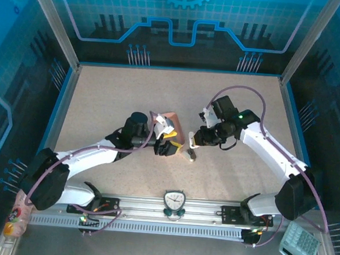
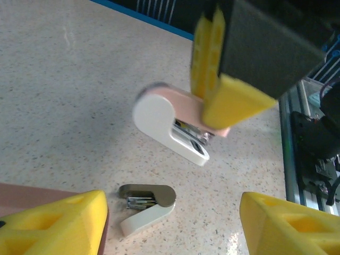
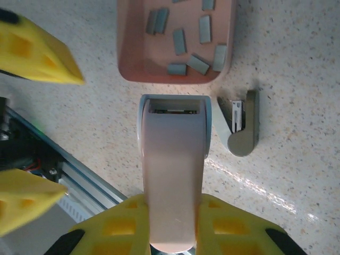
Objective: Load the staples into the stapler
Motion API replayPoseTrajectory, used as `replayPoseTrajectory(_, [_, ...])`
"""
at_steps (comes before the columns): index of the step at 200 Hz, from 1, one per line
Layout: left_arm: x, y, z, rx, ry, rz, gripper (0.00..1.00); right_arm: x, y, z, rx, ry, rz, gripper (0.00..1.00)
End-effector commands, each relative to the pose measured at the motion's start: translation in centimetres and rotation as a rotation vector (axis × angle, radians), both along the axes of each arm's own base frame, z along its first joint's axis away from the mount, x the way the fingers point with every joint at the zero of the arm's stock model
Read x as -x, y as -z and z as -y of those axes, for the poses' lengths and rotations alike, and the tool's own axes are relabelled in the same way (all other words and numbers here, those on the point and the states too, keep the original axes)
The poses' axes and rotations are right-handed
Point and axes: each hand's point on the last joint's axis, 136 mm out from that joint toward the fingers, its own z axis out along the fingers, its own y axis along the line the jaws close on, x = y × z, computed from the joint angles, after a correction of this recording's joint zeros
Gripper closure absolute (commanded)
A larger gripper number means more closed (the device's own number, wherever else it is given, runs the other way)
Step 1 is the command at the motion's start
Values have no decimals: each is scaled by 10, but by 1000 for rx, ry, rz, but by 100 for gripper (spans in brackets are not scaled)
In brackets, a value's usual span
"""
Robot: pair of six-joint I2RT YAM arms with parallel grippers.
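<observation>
At centre of counter (image 1: 131, 95), clamping pink stapler (image 3: 172, 159) tight in right gripper (image 3: 172, 226); hovering left gripper (image 2: 172, 226) open and empty above grey stapler (image 2: 149, 204); seeing staples (image 3: 179, 41) lying loose in pink tray (image 3: 127, 48) just left.

You have two staplers on the table: one pink stapler (image 3: 172, 175) and one grey stapler (image 3: 241, 127). There is one tray (image 3: 127, 53). In it you can count at least eight staples (image 3: 179, 41), each a separate strip. The frame's top edge cuts the tray off, so the full number cannot be told. On the near rail you have one dial (image 1: 174, 201), and at the corner one calculator (image 1: 302, 246).
</observation>
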Motion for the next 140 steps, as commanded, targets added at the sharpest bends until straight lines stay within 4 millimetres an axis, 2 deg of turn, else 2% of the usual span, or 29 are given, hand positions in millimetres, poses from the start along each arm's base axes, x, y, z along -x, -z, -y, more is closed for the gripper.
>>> replayPoseTrajectory(1, [8,-7,14,52,76,64,31,-1,-26,-10,-95,-10,22,80])
replayPoseTrajectory(43, [7,-9,31,81,91,64,34,-1,-34,-15,-136,-21,25,82])
replayPoseTrajectory(77, [1,-13,33,108,66,74,36,2,-38,-16,-151,-36,33,83])
replayPoseTrajectory(140, [-11,-4,29,71,-5,88,39,10,-42,-20,-189,-60,22,84])
